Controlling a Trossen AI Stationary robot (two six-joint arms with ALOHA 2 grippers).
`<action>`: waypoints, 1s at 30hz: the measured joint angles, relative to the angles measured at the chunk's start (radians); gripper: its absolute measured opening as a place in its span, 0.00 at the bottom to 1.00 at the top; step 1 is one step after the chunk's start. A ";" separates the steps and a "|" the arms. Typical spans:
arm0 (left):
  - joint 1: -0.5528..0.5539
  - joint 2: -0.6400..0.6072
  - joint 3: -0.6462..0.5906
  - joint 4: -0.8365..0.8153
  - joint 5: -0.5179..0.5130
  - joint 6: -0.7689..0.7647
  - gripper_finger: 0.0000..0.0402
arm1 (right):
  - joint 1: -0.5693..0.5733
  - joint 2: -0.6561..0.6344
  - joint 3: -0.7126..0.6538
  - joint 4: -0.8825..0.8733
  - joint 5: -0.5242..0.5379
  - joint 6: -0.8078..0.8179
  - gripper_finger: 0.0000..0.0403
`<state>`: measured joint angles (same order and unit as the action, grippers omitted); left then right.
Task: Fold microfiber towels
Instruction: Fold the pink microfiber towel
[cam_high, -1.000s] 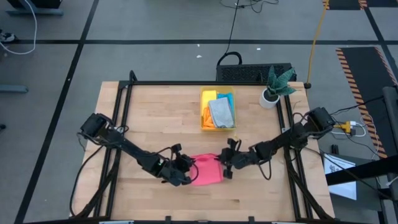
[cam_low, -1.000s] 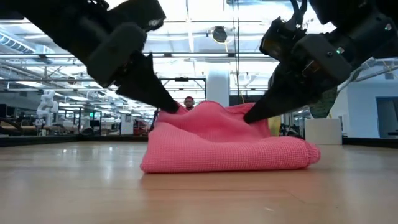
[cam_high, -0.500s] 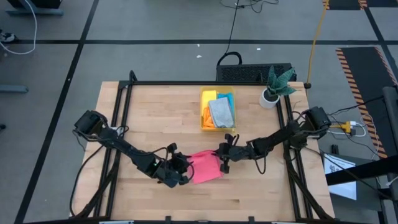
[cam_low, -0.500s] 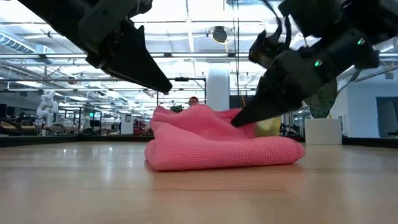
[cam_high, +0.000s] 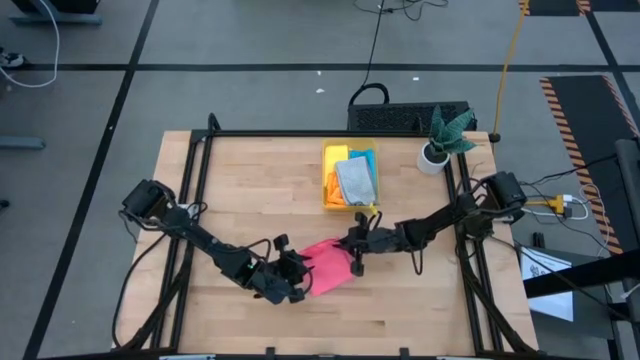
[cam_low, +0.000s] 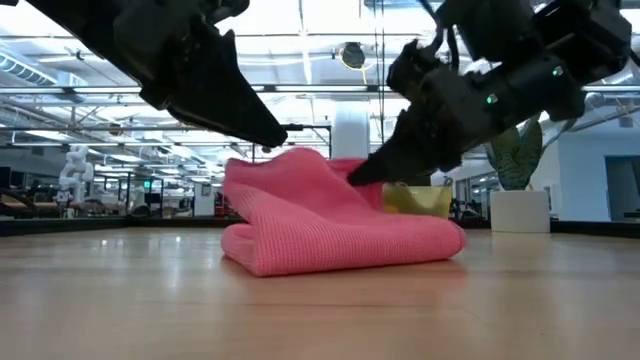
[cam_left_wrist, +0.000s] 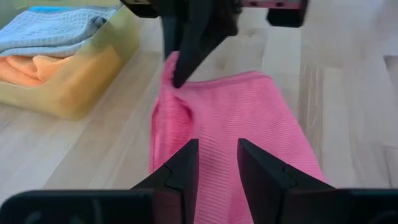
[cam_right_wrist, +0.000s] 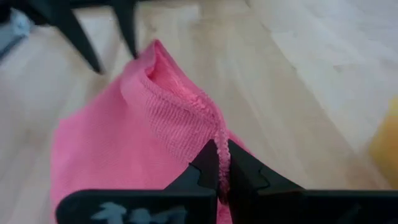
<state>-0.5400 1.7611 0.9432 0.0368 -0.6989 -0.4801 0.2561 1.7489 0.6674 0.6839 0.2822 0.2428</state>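
Note:
The pink towel (cam_high: 325, 268) lies bunched and partly folded on the wooden table, its underside on the wood. My right gripper (cam_high: 356, 256) is shut on the towel's raised edge at its right side. My left gripper (cam_high: 297, 280) is open over the towel's left part. In the left wrist view its two fingers stand apart above the pink cloth (cam_left_wrist: 236, 118) without touching it. The yellow (cam_high: 335, 160), blue (cam_high: 366, 157), grey (cam_high: 356, 180) and orange (cam_high: 335, 198) towels lie stacked in the yellow bin (cam_high: 327, 180). My right gripper pinches the stitched hem (cam_right_wrist: 208, 124) of the pink towel between its two shut fingers, at a raised corner fold. The fingers come slanting down from the table's right. The held edge stands up as a ridge (cam_low: 300, 160). The rest of the towel lies slack on the table.
The translucent yellow bin stands at the table's far middle, just beyond my right gripper, and shows in the low view (cam_low: 415, 200). A plant in a white pot (cam_high: 440, 140) stands at the far right corner. Bare wood lies on the near side of the towel.
My right gripper has drawn the towel's held edge toward the table's left and slightly toward the far edge. This has bunched the towel narrower and raised a ridge. My left gripper has let go of the towel's left edge, which it held a second ago, and now stands just above it.

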 joint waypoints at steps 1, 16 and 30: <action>0.000 0.000 0.000 0.002 0.000 0.001 0.28 | -0.006 0.000 0.000 -0.012 0.002 0.000 0.01; 0.001 0.000 0.000 0.017 0.001 0.004 0.28 | -0.047 0.102 0.000 0.130 0.016 -0.076 0.27; 0.036 0.068 0.000 0.032 0.020 -0.031 0.28 | 0.027 -0.004 0.000 0.144 -0.101 -0.104 0.38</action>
<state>-0.5040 1.8294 0.9432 0.0685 -0.6785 -0.5110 0.2833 1.7445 0.6674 0.8279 0.1817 0.1391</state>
